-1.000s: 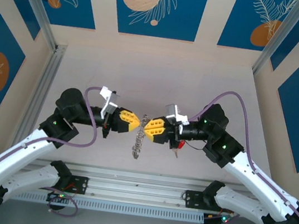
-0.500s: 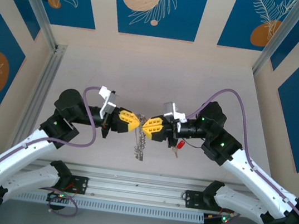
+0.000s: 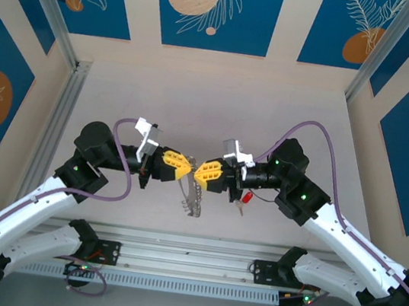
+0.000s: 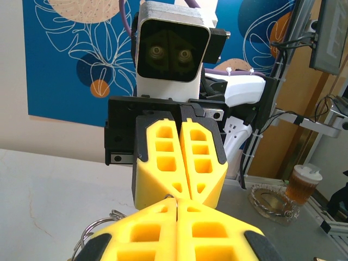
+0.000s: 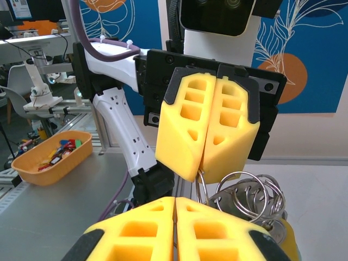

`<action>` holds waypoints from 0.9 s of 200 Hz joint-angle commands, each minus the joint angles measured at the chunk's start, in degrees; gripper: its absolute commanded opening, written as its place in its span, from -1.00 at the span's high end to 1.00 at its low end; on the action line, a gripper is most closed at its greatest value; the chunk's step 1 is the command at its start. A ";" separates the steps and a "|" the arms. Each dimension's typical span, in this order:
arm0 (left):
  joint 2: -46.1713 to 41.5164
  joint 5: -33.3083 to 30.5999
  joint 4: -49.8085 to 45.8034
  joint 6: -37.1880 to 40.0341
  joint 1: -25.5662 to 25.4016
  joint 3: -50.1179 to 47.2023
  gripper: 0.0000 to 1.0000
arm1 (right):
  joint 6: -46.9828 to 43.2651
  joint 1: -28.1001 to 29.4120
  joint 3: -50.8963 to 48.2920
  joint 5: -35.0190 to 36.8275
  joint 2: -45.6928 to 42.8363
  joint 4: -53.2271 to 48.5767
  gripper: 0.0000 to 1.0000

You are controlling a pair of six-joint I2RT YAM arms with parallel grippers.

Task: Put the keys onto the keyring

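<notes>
Table [image 3: 196, 106]: plain whitish-grey. Left gripper [image 3: 188, 167] and right gripper [image 3: 198, 174]: tip to tip above table, each with fingers pressed together. Left one nips keyring [image 3: 195, 198]; strip trails from tips toward near edge, long axis far-to-near. Key [image 3: 244, 197]: on table just beside right gripper, red head up-table, blade seemingly pointing to near edge.

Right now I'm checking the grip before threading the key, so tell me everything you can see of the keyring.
The keyring is a flat silvery-grey metal strip with split rings along its edges. Its top end looks pinched where the shut left gripper and right gripper meet tip to tip. The rest hangs loose below them. The right wrist view shows several overlapping wire loops just under the left gripper's tips. Whether its lower end touches the table cannot be told.
</notes>
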 commanded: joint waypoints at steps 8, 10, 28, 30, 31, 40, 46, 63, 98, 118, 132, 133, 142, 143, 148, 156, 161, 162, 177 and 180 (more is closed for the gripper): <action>-1.02 1.67 2.44 0.29 0.37 0.26 1.00 | 0.38 0.30 2.01 0.80 0.65 -0.38 0.81; -1.04 1.67 2.35 0.41 0.43 0.33 1.00 | 0.25 0.33 2.05 0.84 0.61 -0.61 0.79; -1.18 1.62 1.15 1.25 0.39 0.68 1.00 | -0.39 0.17 2.37 1.05 -0.10 -2.70 0.63; -1.20 1.60 1.01 1.38 0.35 0.74 1.00 | -0.41 0.12 2.43 0.99 -0.28 -2.97 0.61; -1.20 1.59 0.95 1.46 0.42 0.76 1.00 | -0.41 0.10 2.44 1.01 -0.39 -3.12 0.59; -1.20 1.65 0.38 1.83 0.40 1.00 1.00 | -0.65 -0.09 2.53 0.96 -1.11 -4.02 0.51; -1.20 1.74 0.03 1.99 0.41 1.13 1.00 | -0.84 -0.23 2.61 0.81 -1.49 -4.71 0.47; -1.44 1.80 -1.06 2.66 0.39 1.38 1.00 | -1.18 -0.61 2.57 0.68 -2.84 -6.47 0.40; -1.73 2.36 -2.10 3.44 0.41 1.83 1.00 | -0.60 -1.42 2.46 1.34 -2.82 -7.49 0.38; -1.73 2.71 -2.15 3.69 0.40 2.02 1.00 | -0.18 -1.63 2.82 2.31 -2.55 -7.10 0.40; -1.81 2.89 -2.13 3.64 0.40 2.11 1.00 | -0.03 -1.83 2.84 2.54 -2.46 -6.89 0.40; -1.81 2.90 -2.12 3.64 0.40 2.11 1.00 | 0.08 -1.84 2.82 2.53 -2.44 -6.88 0.40; -1.81 2.90 -2.11 3.61 0.39 2.10 1.00 | 0.27 -1.94 2.84 2.06 -2.17 -6.61 0.41; -1.81 2.90 -2.15 3.63 0.35 2.10 1.00 | 0.23 -1.94 2.86 1.98 -2.12 -6.56 0.41; -1.81 2.90 -2.26 3.67 0.32 2.11 1.00 | 0.41 -1.94 2.96 1.54 -1.81 -6.39 0.41; -1.81 2.90 -2.52 3.85 0.40 2.19 1.00 | 0.66 -1.86 3.06 0.68 -1.41 -6.18 0.42; -1.73 2.88 -2.56 3.85 0.40 2.19 1.00 | 0.82 -1.86 3.13 0.31 -1.18 -5.87 0.42; -1.73 2.89 -2.55 3.88 0.40 2.19 1.00 | 0.82 -1.90 3.09 0.27 -1.14 -5.80 0.42; -1.73 2.85 -2.31 3.69 0.41 2.11 1.00 | 0.90 -1.77 2.98 -0.52 -0.73 -5.22 0.44; -1.73 2.80 -2.28 3.69 0.40 2.11 1.00 | 0.90 -1.70 2.98 -0.65 -0.74 -5.13 0.44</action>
